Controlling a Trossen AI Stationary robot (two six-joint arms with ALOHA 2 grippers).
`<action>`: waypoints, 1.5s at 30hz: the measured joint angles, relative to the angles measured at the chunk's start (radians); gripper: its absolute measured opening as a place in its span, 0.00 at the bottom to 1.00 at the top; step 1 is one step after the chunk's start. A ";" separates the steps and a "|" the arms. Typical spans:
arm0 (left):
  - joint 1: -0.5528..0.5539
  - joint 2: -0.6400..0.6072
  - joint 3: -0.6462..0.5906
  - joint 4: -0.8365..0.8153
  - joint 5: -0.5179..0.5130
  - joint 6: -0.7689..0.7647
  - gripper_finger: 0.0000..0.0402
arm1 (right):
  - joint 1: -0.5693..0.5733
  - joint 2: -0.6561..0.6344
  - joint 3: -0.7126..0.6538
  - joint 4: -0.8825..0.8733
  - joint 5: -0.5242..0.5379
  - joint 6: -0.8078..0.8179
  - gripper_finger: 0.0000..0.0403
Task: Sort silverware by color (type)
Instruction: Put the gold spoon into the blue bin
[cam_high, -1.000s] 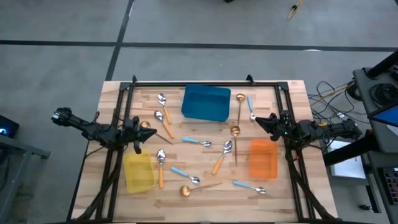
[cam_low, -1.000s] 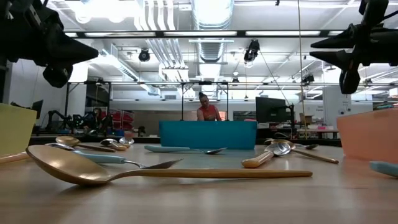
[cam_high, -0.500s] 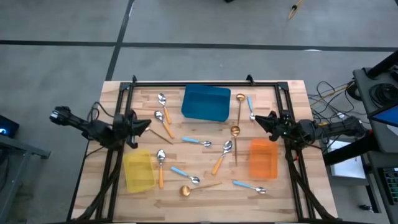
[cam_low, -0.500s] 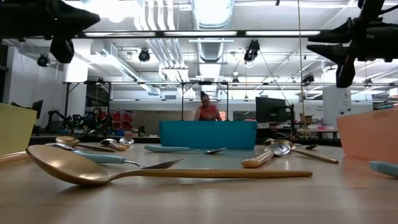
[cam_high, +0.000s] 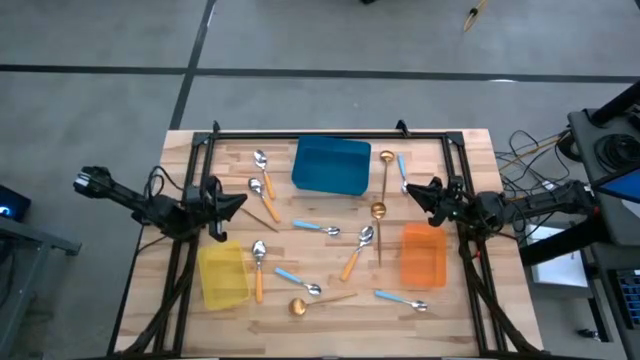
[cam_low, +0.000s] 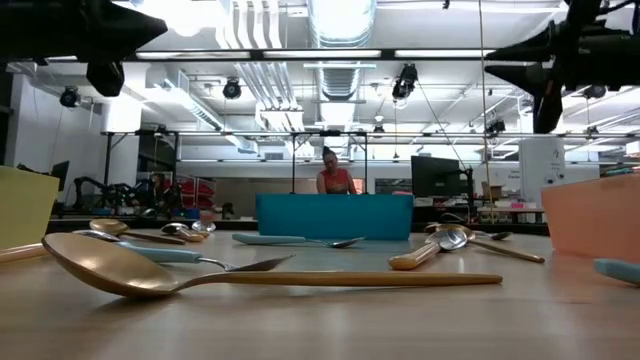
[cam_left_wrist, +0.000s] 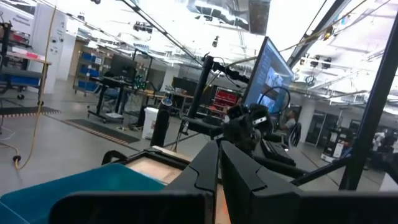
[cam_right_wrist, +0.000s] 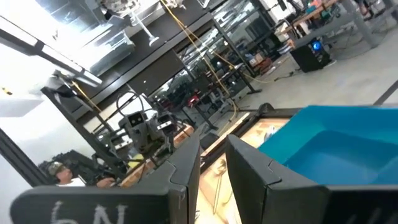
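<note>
- Gold, blue-handled and orange-handled spoons (cam_high: 318, 229) lie scattered over the middle of the wooden tabletop (cam_high: 470, 150), from far edge to near edge; you have nearly all the sorting left.
- No spoon shows in the blue bin (cam_high: 331, 165), yellow bin (cam_high: 222, 275) or orange bin (cam_high: 423, 254).
- Their long axes differ: the gold spoon (cam_high: 385, 172) by the far edge runs far-to-near, and the gold one at the near edge (cam_high: 318, 302) lies roughly along that edge.
- Your left claw (cam_high: 238, 200) hangs shut and empty above the left edge.
- Your right claw (cam_high: 408, 190) hangs slightly parted, holding nothing, above the right side.
</note>
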 joint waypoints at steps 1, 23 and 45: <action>0.000 0.012 0.000 0.014 0.000 0.004 0.00 | 0.000 0.013 0.015 -0.001 0.000 -0.013 0.17; 0.025 0.076 0.008 0.210 0.001 0.133 0.00 | -0.004 0.245 0.540 -0.837 0.147 0.176 0.17; 0.094 0.253 0.237 -0.008 0.025 0.443 0.00 | -0.111 0.578 0.898 -0.965 0.075 0.206 0.17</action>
